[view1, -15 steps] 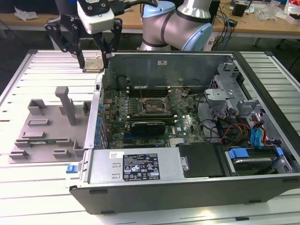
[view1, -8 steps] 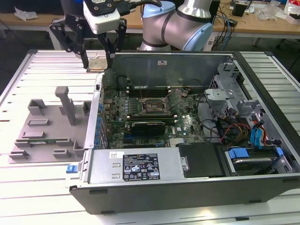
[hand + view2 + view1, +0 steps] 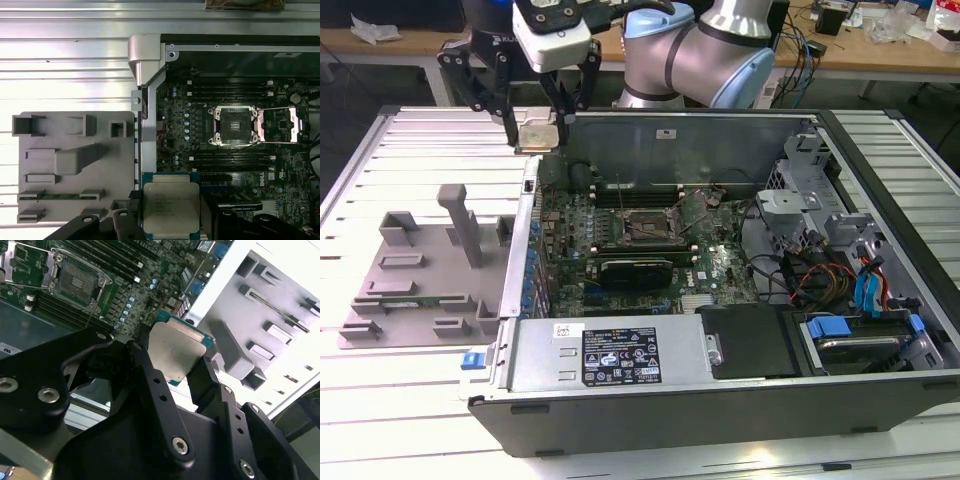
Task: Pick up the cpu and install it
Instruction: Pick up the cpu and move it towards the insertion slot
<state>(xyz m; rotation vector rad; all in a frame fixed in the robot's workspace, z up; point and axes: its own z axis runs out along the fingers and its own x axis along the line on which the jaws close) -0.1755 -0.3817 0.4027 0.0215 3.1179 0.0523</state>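
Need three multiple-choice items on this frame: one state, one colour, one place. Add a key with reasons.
1. The socket is: A open and empty; B holding a chip; C under a cooler.
2. The tray beside the case is: A red; B grey; C yellow.
3. The cpu is: A in the socket; B on the tray; C in the gripper, held aloft.

Key: 1 A, its frame is swung aside over a bare seat; 2 B, it is plain grey in the exterior view; 3 C, the gripper clamps its two sides in both wrist views.
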